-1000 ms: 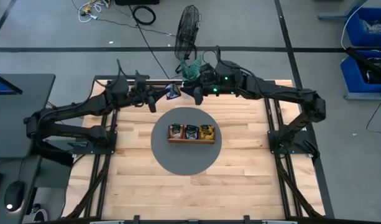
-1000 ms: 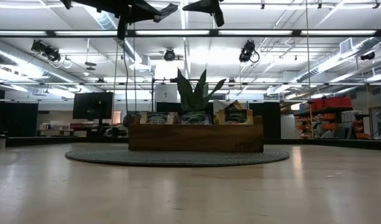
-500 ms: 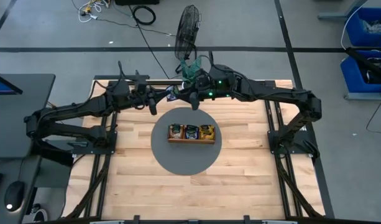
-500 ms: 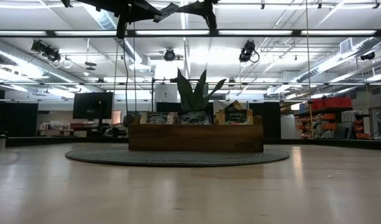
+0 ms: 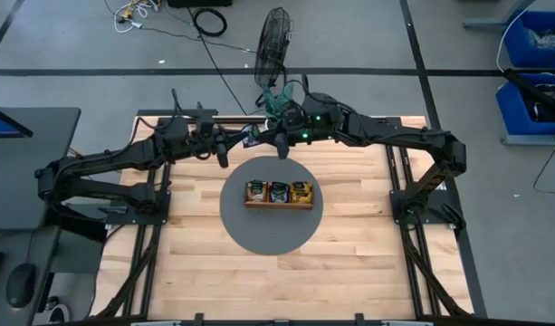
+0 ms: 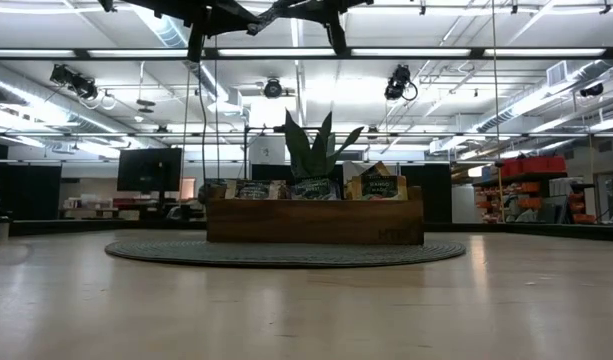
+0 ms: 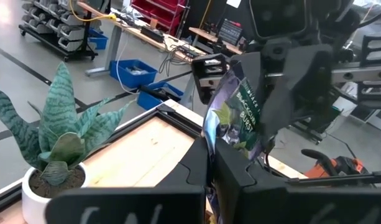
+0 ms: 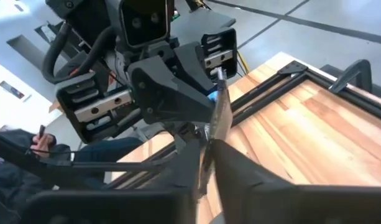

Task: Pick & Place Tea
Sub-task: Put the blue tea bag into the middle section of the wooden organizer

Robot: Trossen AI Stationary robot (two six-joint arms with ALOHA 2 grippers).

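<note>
Sachet (image 7: 235, 115) hung upright in midair behind the wooden tray (image 5: 278, 205), pinched by the left gripper (image 5: 244, 138) while the right gripper (image 5: 268, 138) clamped its opposite edge.

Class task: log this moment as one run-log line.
left gripper: shut on tea sachet | right gripper: closing on same sachet | tray: on mat

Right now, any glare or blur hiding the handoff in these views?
High view: even light, the tea sachet tiny between the left gripper and right gripper. Low view: bright ceiling strips, the arms mere silhouettes at the top. Left wrist view: sachet print readable. Right wrist view: sachet edge-on, near fingers soft.
</note>
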